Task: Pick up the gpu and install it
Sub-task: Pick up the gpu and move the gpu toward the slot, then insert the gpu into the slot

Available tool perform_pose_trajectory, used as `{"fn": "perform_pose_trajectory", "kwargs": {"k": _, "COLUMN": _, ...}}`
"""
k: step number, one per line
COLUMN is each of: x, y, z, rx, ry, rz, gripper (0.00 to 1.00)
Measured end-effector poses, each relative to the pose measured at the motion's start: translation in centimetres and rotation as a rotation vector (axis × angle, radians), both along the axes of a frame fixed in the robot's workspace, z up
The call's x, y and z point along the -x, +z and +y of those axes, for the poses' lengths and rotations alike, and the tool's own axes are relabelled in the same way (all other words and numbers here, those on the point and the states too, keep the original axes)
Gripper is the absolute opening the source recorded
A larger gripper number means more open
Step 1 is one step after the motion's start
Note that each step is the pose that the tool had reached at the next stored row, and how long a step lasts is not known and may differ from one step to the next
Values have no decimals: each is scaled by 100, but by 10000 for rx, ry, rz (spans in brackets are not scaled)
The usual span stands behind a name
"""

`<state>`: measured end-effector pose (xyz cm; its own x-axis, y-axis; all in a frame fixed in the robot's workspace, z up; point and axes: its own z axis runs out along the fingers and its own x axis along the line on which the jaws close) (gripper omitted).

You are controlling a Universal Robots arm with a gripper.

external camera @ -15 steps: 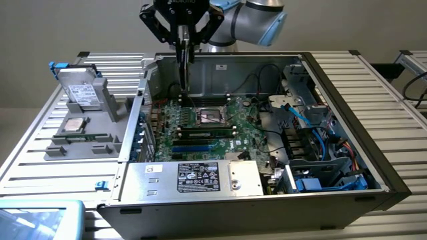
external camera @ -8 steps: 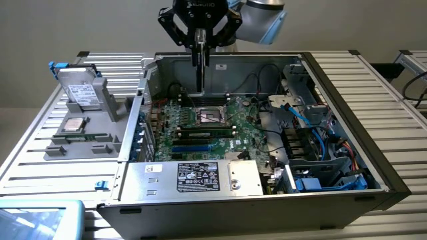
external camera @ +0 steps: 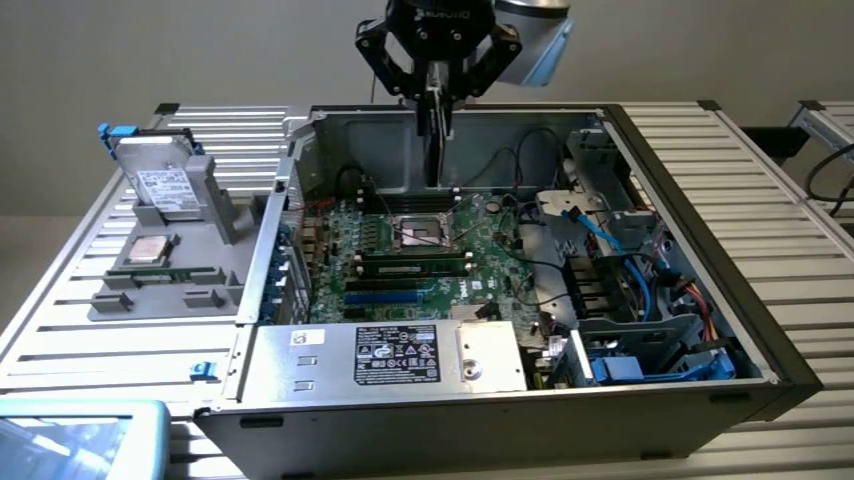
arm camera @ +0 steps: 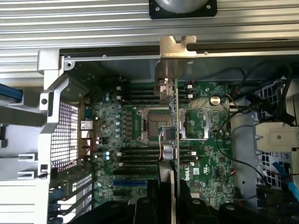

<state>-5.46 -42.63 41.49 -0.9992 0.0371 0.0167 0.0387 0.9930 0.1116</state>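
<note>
The gpu [external camera: 438, 140] hangs over the motherboard [external camera: 400, 255]; the motherboard lies in the case [external camera: 400, 440].

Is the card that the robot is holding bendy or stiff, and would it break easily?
Probably stiff: the gpu hangs straight down from the gripper without sagging. Likely light, since a pinch on one edge holds it. Maybe fragile: it looks very thin edge-on, with a metal bracket at one end.

A table [external camera: 747, 170] of silver metal slats carries the open computer case [external camera: 400, 440], which stands directly below the gripper [external camera: 438, 95]. A grey holder tray [external camera: 160, 300] lies on the slats beside the case, well aside from the gripper.
</note>
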Motion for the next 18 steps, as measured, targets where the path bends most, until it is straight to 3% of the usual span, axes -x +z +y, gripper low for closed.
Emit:
{"fn": "perform_pose_trajectory", "kwargs": {"k": 12, "x": -348, "y": -82, "z": 18, "rx": 0, "ry": 45, "rz": 47, "gripper": 29}}
{"fn": "perform_pose_trajectory", "kwargs": {"k": 18, "x": -361, "y": -84, "z": 20, "rx": 1, "ry": 79, "rz": 46, "gripper": 29}}
